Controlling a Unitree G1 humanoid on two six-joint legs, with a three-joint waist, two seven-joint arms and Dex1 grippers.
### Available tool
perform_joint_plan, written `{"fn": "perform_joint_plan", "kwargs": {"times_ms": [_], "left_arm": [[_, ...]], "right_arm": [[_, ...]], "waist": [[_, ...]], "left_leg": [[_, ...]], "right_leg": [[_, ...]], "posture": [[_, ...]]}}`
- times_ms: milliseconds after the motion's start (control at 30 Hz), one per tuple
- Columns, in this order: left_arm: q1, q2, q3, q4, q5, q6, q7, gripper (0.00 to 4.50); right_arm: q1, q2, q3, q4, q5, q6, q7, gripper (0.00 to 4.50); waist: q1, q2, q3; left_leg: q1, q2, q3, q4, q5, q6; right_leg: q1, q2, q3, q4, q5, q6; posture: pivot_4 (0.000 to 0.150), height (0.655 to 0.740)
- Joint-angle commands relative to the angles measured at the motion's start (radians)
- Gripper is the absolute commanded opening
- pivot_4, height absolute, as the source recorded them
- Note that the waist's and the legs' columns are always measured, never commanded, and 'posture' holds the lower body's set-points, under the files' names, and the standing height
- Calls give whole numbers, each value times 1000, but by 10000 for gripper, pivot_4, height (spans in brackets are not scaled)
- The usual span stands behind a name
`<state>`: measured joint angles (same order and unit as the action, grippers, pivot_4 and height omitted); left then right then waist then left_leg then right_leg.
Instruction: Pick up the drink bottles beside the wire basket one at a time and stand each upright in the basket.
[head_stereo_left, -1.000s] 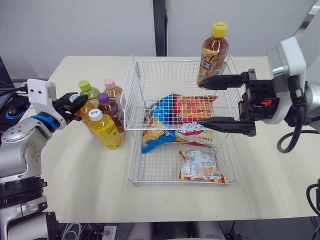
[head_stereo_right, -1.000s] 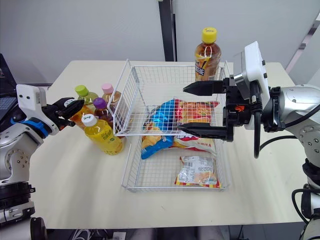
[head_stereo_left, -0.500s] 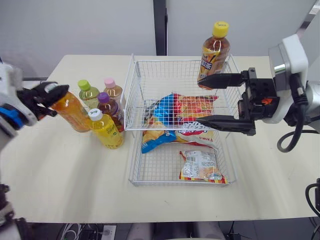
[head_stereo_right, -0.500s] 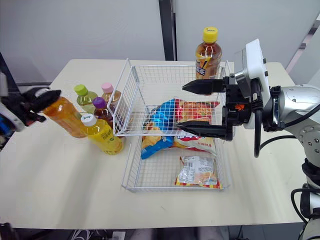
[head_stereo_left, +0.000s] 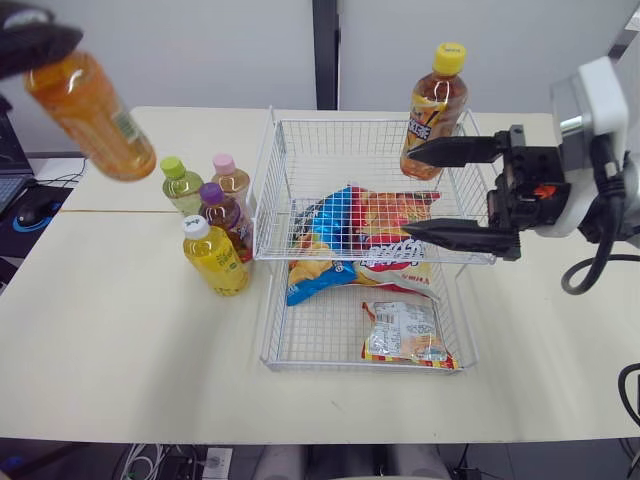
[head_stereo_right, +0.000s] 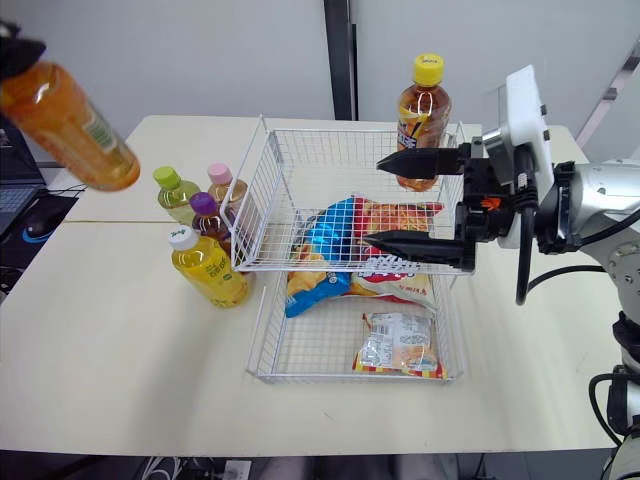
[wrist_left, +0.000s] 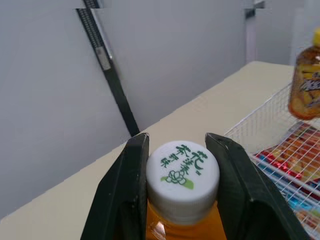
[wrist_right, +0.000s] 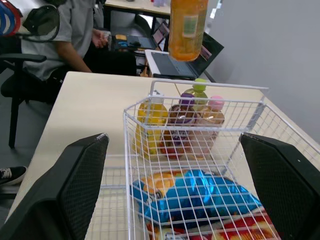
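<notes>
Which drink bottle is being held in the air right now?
The orange white-capped bottle, gripped at its cap by the left gripper and tilted in mid-air; the four bottles beside the wire basket stand on the table.

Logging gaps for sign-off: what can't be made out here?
Head views' top corner cuts off the left tool.
Left wrist view's bottom edge hides the orange bottle below its cap.
Whether the tea bottle stands inside the wire basket: the right tool and mesh cross its base.
</notes>
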<state>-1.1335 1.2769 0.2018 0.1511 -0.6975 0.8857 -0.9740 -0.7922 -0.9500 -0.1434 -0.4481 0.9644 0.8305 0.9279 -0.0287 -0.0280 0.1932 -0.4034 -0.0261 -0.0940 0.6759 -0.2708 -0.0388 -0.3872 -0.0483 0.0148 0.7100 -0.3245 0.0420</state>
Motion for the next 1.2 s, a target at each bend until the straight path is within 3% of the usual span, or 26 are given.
{"fn": "perform_joint_plan", "kwargs": {"times_ms": [33, 233, 467, 767, 1200], "left_arm": [[-196, -47, -95, 58, 39, 6, -68, 13799], [-439, -187, -213, 225, 126, -19, -170, 13799], [-579, -399, -264, 381, 171, -42, -284, 13799], [-553, -609, -286, 532, 275, -216, -324, 13799], [-548, -831, -283, 771, 427, -490, -278, 13799]], "right_arm": [[-4, -39, -68, -6, 22, 12, 4, 45000], [33, -95, -142, -7, 30, 41, -17, 45000], [85, -115, -192, -32, 57, 63, -59, 45000], [167, -149, -246, -42, 31, 61, -85, 45000], [222, -179, -336, -82, 134, 101, -145, 45000]], "waist": [[-2, -1, 0], [-14, -1, 2], [-13, -2, 3], [-16, -1, 3], [-10, -2, 4]], "left_leg": [[-1, 1, 0, 0, 0, 0], [-2, 2, 1, 0, 0, 0], [-4, 2, 0, 1, 0, 0], [-5, 1, 0, 2, 0, 0], [-6, 0, 0, 2, 0, 0]], "right_leg": [[0, 1, 0, 0, 0, 0], [-2, 3, 2, 1, 0, 0], [-3, 2, 1, 0, 0, 0], [-4, 1, 1, 1, 0, 0], [-5, 0, 1, 1, 0, 0]], "posture": [[1500, 7400], [1500, 7400], [1500, 7400], [1500, 7400], [1500, 7400]]}}
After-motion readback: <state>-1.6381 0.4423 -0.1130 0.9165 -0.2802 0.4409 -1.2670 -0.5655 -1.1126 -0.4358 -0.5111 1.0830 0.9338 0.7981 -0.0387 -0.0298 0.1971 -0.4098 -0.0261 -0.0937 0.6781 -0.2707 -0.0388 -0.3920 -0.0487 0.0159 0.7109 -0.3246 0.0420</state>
